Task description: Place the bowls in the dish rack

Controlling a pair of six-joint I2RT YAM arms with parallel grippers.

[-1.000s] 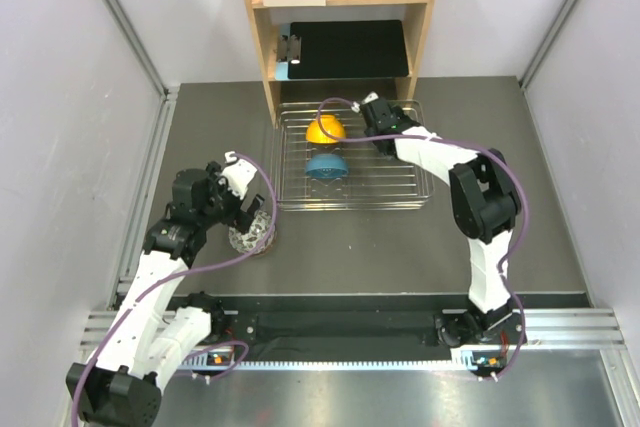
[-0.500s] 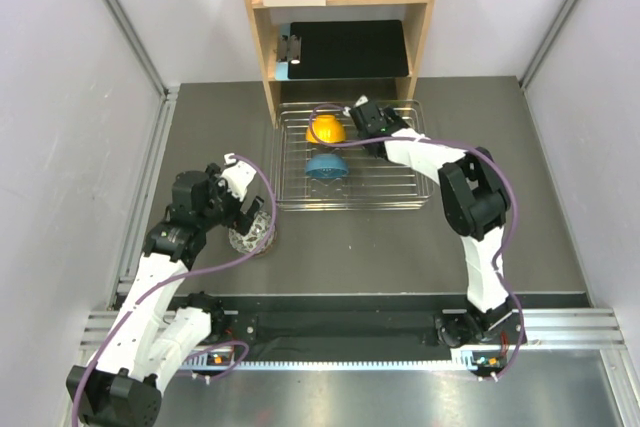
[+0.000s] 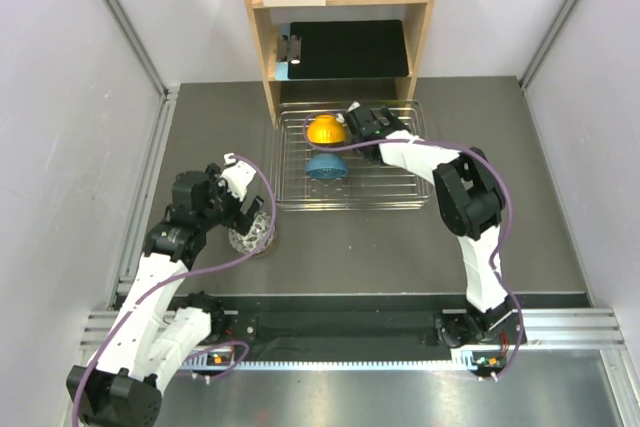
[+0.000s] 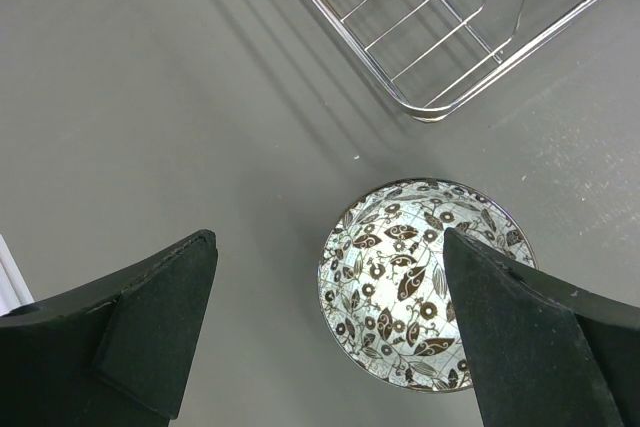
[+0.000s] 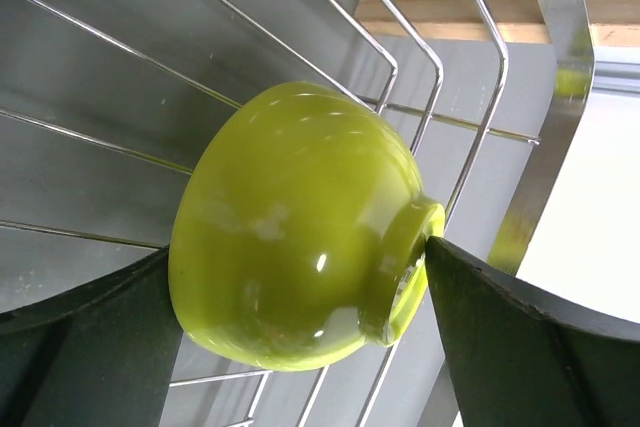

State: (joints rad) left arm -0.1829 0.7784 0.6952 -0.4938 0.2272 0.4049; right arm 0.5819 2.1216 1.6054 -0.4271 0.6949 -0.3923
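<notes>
1. Grey table [image 3: 350, 247]: silver dish rack [image 3: 345, 205] stands before the wooden shelf [image 3: 268, 57].
2. Spread left fingers [image 4: 150, 327] flank the patterned bowl [image 4: 420, 287], which stands on the table.
3. The right fingers [image 5: 500, 347] are open at the lime-green bowl [image 5: 290, 237], tilted inside the rack; only the wrist view shows it.

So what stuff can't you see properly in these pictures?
- Right wrist view: the inside of the green bowl faces away.
- Top view: the right claw mostly hides that bowl.
- Top view: the left claw covers part of the patterned bowl.
- Left wrist view: the top edge cuts off the dish rack.
</notes>
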